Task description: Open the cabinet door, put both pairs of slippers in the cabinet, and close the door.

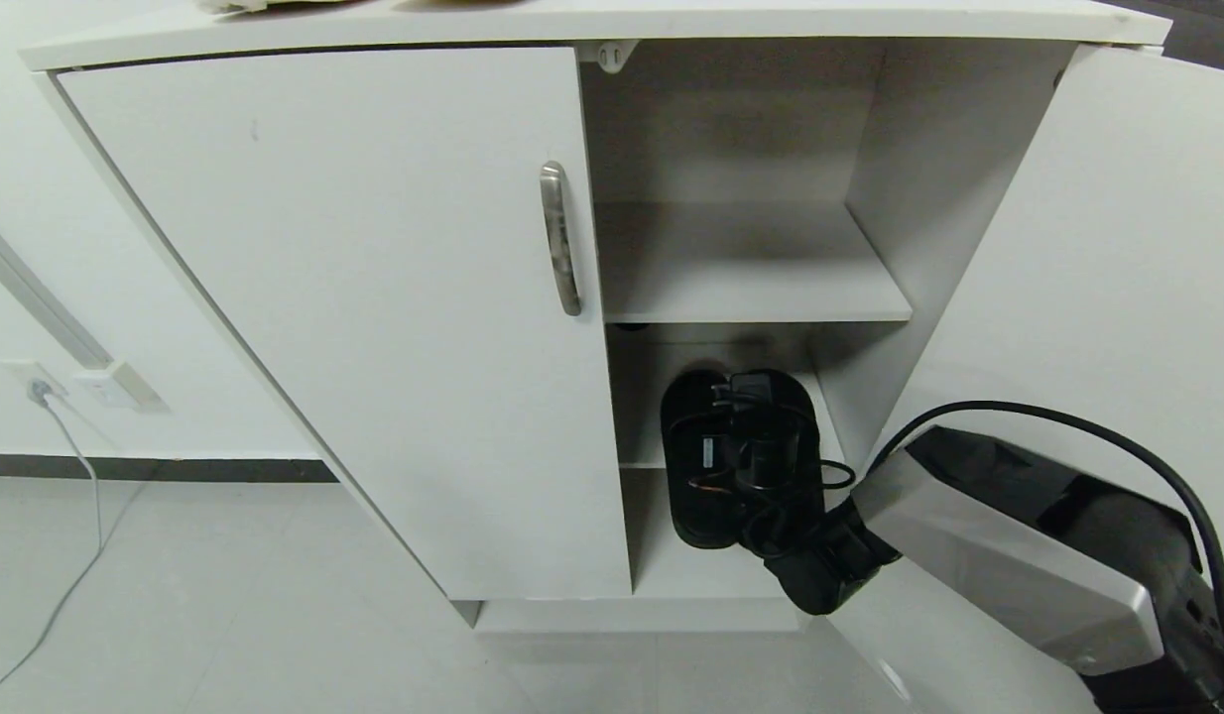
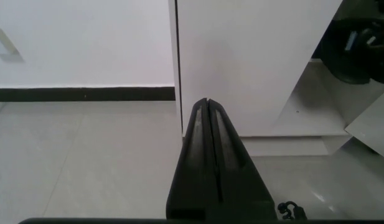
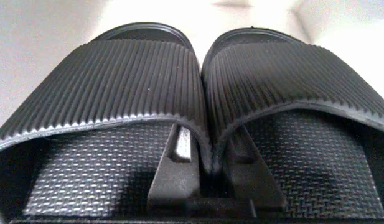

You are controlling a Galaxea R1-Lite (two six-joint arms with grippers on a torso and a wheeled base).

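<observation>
Right gripper (image 3: 207, 163) clenched on the black slippers (image 3: 142, 81) - fingers (image 3: 179, 149) pinch the two inner strap edges together. Pair is held at the opening of the cabinet's middle compartment; sole contact unclear. Best: lower until flat, nudge deep enough to clear the open right door (image 1: 1118, 248), release, withdraw straight. Left gripper (image 2: 207, 102) pressed closed, empty - beside the closed left door (image 1: 374, 297).

Bright, even light from above washes the white cabinet (image 1: 324, 297), whose straight edges bow toward the head view's borders, while its open compartment (image 1: 731, 129) sinks into soft shadow, the black slippers (image 1: 711, 466) swallow detail and faint glare sheens the floor tiles (image 2: 86, 168).
</observation>
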